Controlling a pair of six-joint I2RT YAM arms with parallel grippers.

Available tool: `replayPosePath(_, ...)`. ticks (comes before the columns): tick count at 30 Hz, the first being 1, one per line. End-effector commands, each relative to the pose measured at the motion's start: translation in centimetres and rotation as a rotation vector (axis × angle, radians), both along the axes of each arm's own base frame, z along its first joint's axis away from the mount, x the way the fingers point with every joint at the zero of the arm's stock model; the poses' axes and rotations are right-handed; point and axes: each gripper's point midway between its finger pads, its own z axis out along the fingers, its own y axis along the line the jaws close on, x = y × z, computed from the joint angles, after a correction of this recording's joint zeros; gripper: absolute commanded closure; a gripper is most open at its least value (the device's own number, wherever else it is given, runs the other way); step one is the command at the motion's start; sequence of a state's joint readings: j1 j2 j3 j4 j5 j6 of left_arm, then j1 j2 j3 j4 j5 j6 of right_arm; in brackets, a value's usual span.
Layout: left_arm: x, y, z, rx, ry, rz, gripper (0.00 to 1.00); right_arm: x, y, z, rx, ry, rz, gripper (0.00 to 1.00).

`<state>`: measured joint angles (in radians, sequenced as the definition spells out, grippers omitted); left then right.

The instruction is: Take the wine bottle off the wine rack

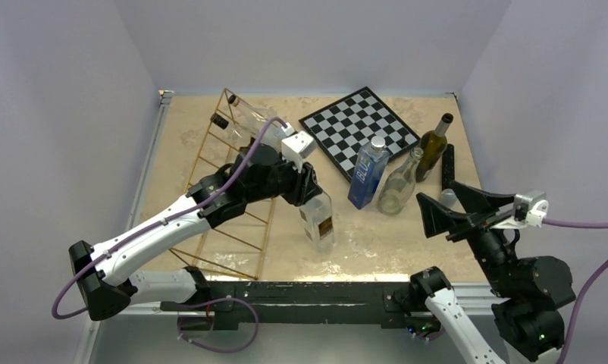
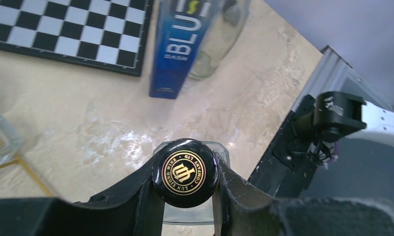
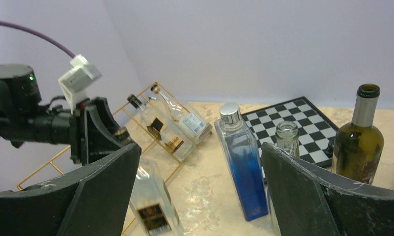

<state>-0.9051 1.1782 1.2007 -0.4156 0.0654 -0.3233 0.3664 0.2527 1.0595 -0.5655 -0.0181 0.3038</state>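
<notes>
Top view: my left gripper [image 1: 310,199] is clamped on the neck of the clear wine bottle [image 1: 320,226], which stands upright just right of the gold wine rack [image 1: 207,141] — off its wires. Left wrist: the fingers [image 2: 136,196] pinch its black cap [image 2: 185,172]. Right wrist: my right gripper [image 3: 200,147] is spread wide and empty — two other bottles [image 3: 173,125] lie on the rack.

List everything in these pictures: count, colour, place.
rack: one, gold, table's left
bottles on rack: two, clear, far slots
square bottle: one, clear, black cap, held beside rack
chessboard: one, black-and-white, far middle
blue bottle: one, blue, before chessboard
round bottle: one, clear, right of blue bottle
dark bottle: one, olive, far right
black bar: one, black, beside dark bottle
table: one, beige, under everything
left fingers: two, black, shut on square bottle
right fingers: two, black, open, near right
</notes>
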Motion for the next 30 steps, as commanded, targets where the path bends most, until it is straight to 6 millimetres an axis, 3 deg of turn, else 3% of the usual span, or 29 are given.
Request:
replayPosePath(1,-2.0,-3.9,8.9,-0.29,-0.192,-0.143,1.0,-1.7,-0.3,2.5,0.036,-0.069,0.021,0.01)
replayPosePath(6,-3.7,-7.4,7.9,-0.267,-0.191,-0.231,1.0,-2.9,-0.7,4.1,0.04,-0.102,0.024,0.02)
replayPosePath(12,-5.1,-12.7,7.8,-0.244,-0.365,-0.331,1.0,-3.8,-1.0,5.0,0.05,-0.128,0.026,0.02)
replayPosePath(20,-5.5,-18.2,8.7,-0.294,-0.44,-0.416,1.0,-4.7,-1.7,5.0,0.041,-0.144,0.008,0.02)
replayPosePath(30,-4.9,-23.5,7.4,-0.282,-0.445,-0.469,1.0,-4.7,-2.2,4.6,0.02,-0.145,-0.021,0.01)
